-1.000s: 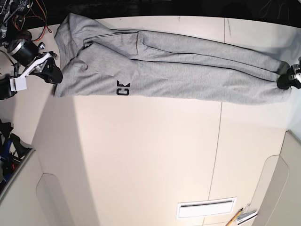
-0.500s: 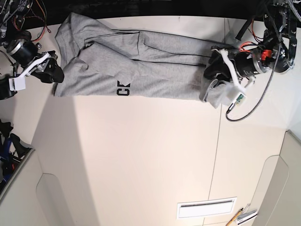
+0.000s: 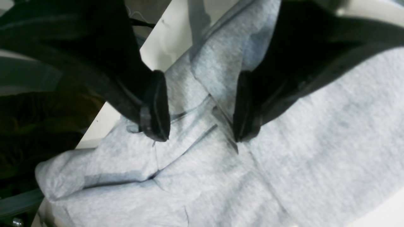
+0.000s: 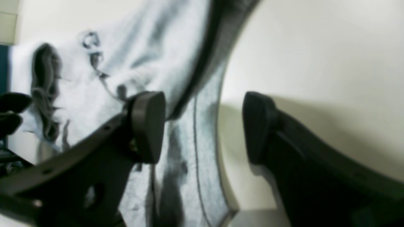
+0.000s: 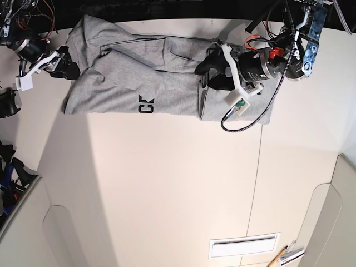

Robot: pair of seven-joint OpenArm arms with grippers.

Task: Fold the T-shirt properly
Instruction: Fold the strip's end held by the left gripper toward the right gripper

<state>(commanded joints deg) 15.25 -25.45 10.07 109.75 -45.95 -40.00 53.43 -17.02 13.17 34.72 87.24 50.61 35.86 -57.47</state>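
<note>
Beneath the left pincer, T-shirt partly hidden.

The left arm hides part of the T-shirt in the base view.

In the base view, the pale counter fills the frame; a white-and-grey rectangular object and a yellow pencil-like stick lie lower right.

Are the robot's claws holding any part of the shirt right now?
No, neither one is. The left jaws and the right jaws are both open, with no bit of the T-shirt pinched between them.
</note>
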